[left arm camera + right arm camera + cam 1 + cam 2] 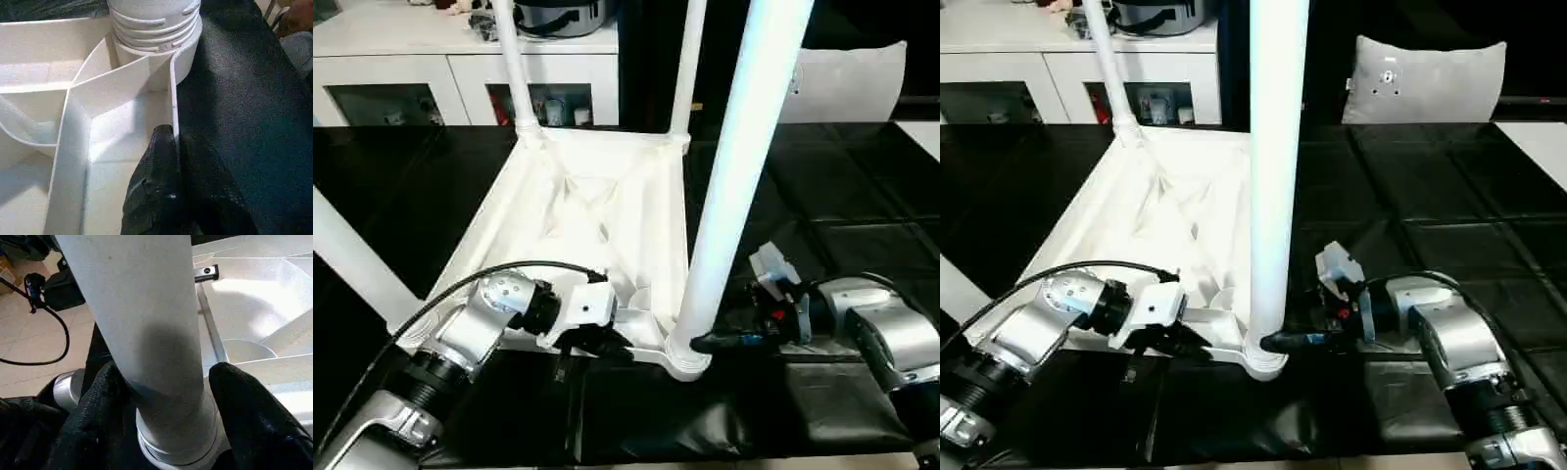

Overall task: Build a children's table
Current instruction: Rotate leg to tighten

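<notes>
Tabletop (578,211) upside down on black mat (822,196), all four legs standing in corner sockets; left near leg (352,257), then left gripper (173,147) clamped on near rim. Near right leg (734,166) between fingers of right gripper (161,396), one side touching, other with gap. Probably only final tightening left. Cushion (1425,78) behind, well apart

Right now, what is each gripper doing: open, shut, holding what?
Left gripper: shut on the tabletop's near rim.
Right gripper: jaws around the near leg's base; grip cannot be told.
</notes>
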